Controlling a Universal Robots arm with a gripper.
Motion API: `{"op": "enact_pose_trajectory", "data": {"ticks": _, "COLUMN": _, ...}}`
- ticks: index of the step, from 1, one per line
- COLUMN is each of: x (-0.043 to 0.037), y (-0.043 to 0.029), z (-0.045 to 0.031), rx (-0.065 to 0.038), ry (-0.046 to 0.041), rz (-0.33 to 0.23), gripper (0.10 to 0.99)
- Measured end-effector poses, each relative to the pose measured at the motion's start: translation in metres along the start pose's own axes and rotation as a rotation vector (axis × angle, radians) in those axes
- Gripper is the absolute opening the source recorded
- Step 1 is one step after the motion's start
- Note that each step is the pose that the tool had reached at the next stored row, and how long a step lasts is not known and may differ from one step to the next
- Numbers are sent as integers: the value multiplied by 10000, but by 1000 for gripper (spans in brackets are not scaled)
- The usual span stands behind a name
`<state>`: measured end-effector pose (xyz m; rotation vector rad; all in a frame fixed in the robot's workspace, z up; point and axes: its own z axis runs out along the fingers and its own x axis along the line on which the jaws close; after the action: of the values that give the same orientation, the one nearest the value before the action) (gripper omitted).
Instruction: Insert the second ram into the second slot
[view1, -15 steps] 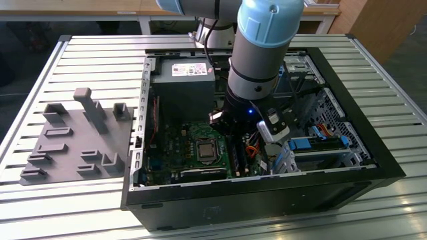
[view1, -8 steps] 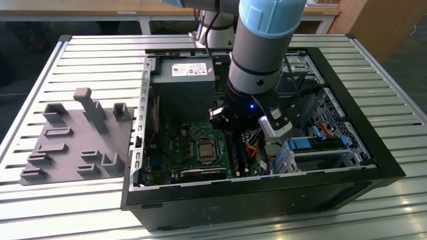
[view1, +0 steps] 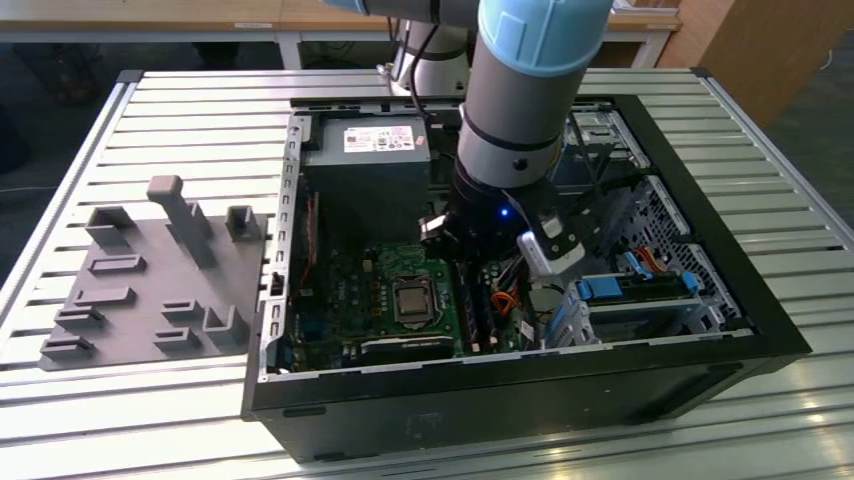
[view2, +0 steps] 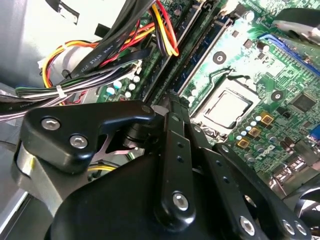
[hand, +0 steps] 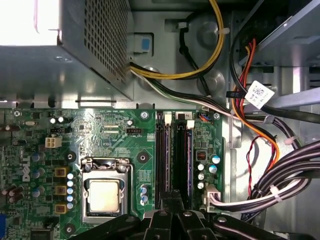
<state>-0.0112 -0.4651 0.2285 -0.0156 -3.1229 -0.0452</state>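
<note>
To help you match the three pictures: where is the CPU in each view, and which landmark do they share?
Exterior view: CPU mid-board, on the exterior view's left of the arm.
First wrist view: CPU beside the RAM slots.
Second wrist view: CPU beside the slots.
Shared landmark: the RAM slots.

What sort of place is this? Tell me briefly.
Probably a robotics lab or test bench for computer assembly: an open computer case lies on a slatted metal table beside a grey parts fixture, with the gripper over its motherboard.
</note>
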Motion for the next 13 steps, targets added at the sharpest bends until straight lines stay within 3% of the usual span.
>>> {"op": "enact_pose_trajectory", "data": {"ticks": 13, "x": -4, "y": -5, "z": 138, "rx": 13, "ry": 4, "rz": 1, "gripper": 106}}
